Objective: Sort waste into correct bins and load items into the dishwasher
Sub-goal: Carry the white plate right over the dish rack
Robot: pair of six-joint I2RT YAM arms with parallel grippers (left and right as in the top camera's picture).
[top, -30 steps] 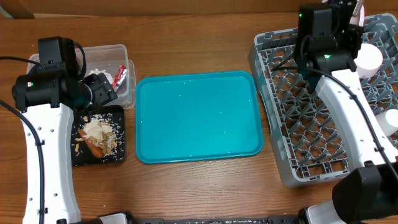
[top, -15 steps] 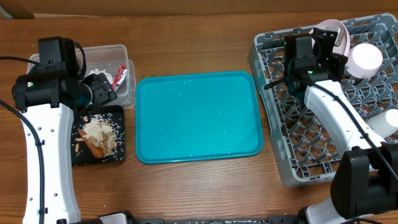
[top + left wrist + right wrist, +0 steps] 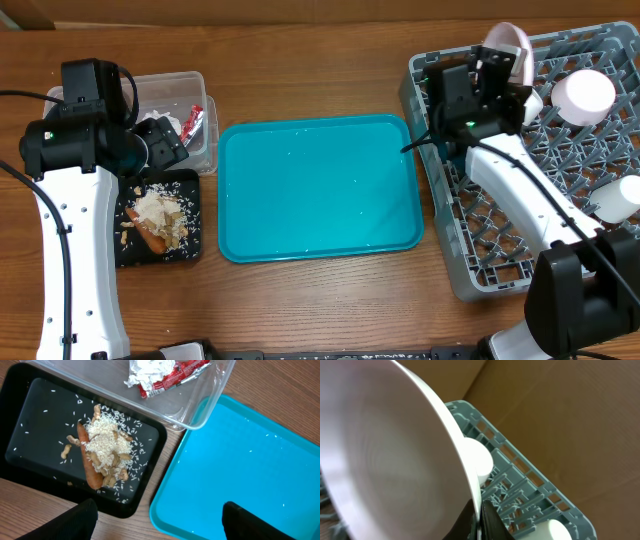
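One large white plate [image 3: 395,460] is clamped by its rim alone in the right pincer [image 3: 479,519], whose fingers are closed tight on the thin edge. The plate is held nearly on edge over the far left part of the grey dish rack [image 3: 520,220]. Whether its lower edge is seated between the pegs [image 3: 500,235] cannot be told.

Hazards to be expected:
1. Slip or pivot. So narrow a hold on a smooth rim is judged weak, and the plate could be swung round by its own weight.
2. Early release. If the plate is let go before it is lodged between pegs, it could fall flat or roll against the rack wall.
3. Collision. A small white dish [image 3: 583,93] is already racked just beside the plate, and a second white dish [image 3: 620,198] lies at the right edge. The nearer one could be struck if the plate is tilted that way.

The left pincer [image 3: 160,525] is spread wide and grasps nothing. It is held above the black tray [image 3: 20,420], in which the carrot [image 3: 90,467] and food scraps [image 3: 105,445] lie. The red wrapper [image 3: 172,374] is in the clear tub [image 3: 200,410]. The teal tray [image 3: 320,185] lies bare on the tabletop [image 3: 320,310] between bins and rack, and neither arm is obstructed by it.
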